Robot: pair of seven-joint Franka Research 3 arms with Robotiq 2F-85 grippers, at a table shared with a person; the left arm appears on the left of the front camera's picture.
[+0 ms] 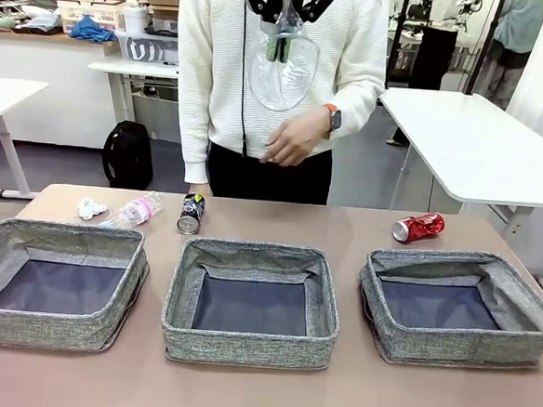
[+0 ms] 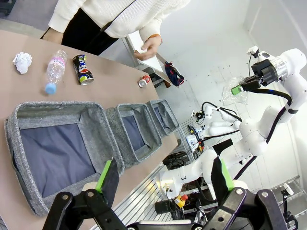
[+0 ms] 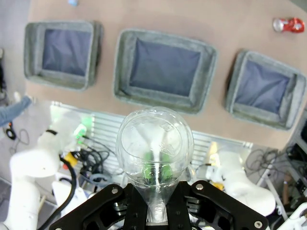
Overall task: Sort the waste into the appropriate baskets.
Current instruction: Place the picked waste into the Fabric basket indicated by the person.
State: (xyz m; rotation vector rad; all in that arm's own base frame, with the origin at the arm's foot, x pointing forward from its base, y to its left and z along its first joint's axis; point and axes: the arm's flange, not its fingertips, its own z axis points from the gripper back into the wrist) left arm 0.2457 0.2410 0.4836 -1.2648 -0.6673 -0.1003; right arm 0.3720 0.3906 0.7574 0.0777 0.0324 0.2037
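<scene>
The right gripper (image 1: 283, 41) hangs high above the table (image 1: 344, 236), jaws clenched on a clear plastic cup, roughly in line with the middle basket (image 1: 243, 346). The left gripper (image 2: 164, 177) is released and carries nothing. The left basket (image 1: 48, 328), middle basket and right basket (image 1: 448, 346) hold no waste, so nothing is sorted yet. Four items lie along the far side of the table: wad (image 1: 91, 208), capped bottle (image 1: 136, 210) and black can (image 1: 192, 212) at far left, red can (image 1: 418, 228) at far right. Judged progress: first item in hand, four left.
</scene>
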